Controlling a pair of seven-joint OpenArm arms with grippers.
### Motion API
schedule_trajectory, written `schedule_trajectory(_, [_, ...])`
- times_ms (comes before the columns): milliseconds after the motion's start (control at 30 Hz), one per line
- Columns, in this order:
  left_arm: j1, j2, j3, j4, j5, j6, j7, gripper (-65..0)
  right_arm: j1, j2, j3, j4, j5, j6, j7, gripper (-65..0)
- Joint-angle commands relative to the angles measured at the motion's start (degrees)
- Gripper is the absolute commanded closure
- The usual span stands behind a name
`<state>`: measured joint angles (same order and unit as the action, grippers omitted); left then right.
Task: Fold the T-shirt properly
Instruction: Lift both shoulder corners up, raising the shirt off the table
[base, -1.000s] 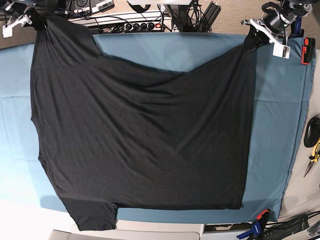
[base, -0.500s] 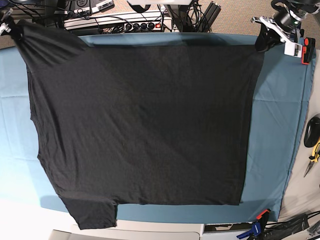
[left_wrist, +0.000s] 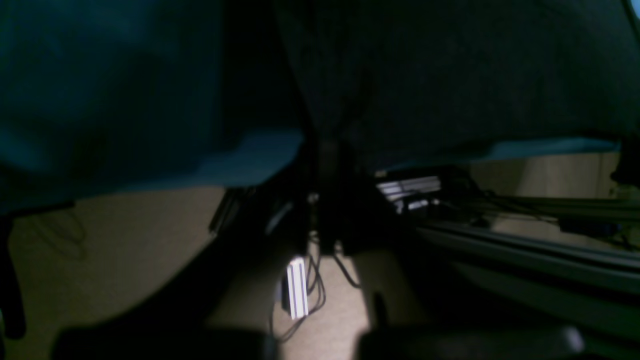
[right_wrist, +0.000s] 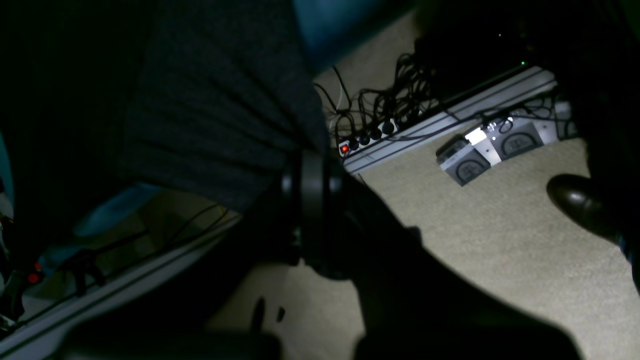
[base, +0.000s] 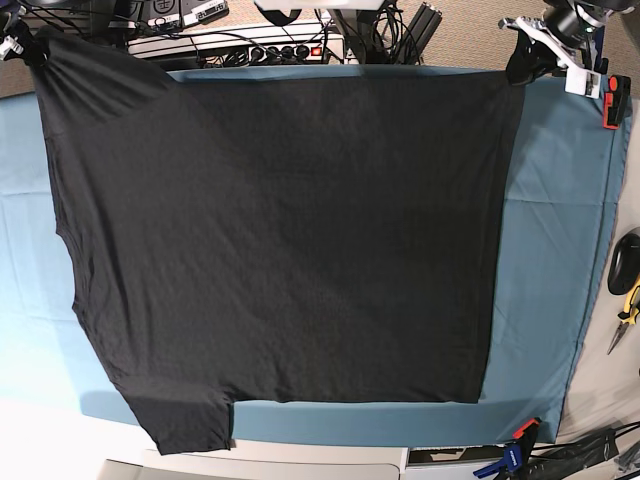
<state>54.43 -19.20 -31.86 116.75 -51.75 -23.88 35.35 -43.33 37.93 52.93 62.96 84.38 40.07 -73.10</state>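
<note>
The black T-shirt lies spread flat, plain side up, over most of the table, one sleeve hanging at the near left corner. Its far edge is stretched straight between the two grippers. My left gripper is shut on the far right corner of the T-shirt, at the table's back edge. At the far left corner my right gripper is likewise shut on the cloth. The left wrist view shows dark T-shirt fabric pinched above the jaws. In the right wrist view the T-shirt runs into the shut gripper.
The blue table cloth shows bare along the right side. A red clamp, a black object and pliers lie at the right edge. A power strip and cables sit behind the table. Foot pedals and a shoe are on the floor.
Both grippers have moved outward and towards the back edge with the corners. The sagging far edge of the T-shirt has been pulled straight and its wrinkles have flattened.
</note>
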Motion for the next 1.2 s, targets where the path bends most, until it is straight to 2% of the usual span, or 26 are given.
schedule_trajectory(0, [1.1, -0.5, -0.6, 0.9, -1.0, -0.9, -0.7, 0.0, -1.1, 1.6, 1.2, 0.4, 0.6, -0.1, 0.4, 0.0])
schedule_trajectory(367, [4.9, 1.3, -0.6, 1.2, -1.5, -1.7, -0.7, 0.0, -4.8, 1.4, 1.2, 0.4, 0.6, -0.1, 0.2, 0.0])
schedule_trajectory(733, [6.4, 1.3, -0.6, 1.8, -1.5, -1.7, -0.6, 0.0, -7.8, -2.5, 1.2, 0.4, 0.6, -0.1, 0.0, 0.0])
schedule_trajectory(867, [8.0, 1.3, -0.6, 1.8, -1.5, -1.9, -0.6, 0.0, -8.6, -2.6, 1.5, 0.4, 0.6, -0.1, 0.0, 0.0])
schedule_trajectory(933, [8.8, 1.3, -0.6, 1.8, -1.5, -3.1, -0.7, 0.0, -8.8, -2.5, 1.7, 0.4, 0.6, -0.1, -0.2, 0.0])
schedule_trajectory(1167, [10.4, 1.5, -0.6, 1.8, -2.1, -3.0, -0.7, 0.0, -11.2, -2.6, 1.9, 0.4, 0.6, -0.1, -0.2, 0.0])
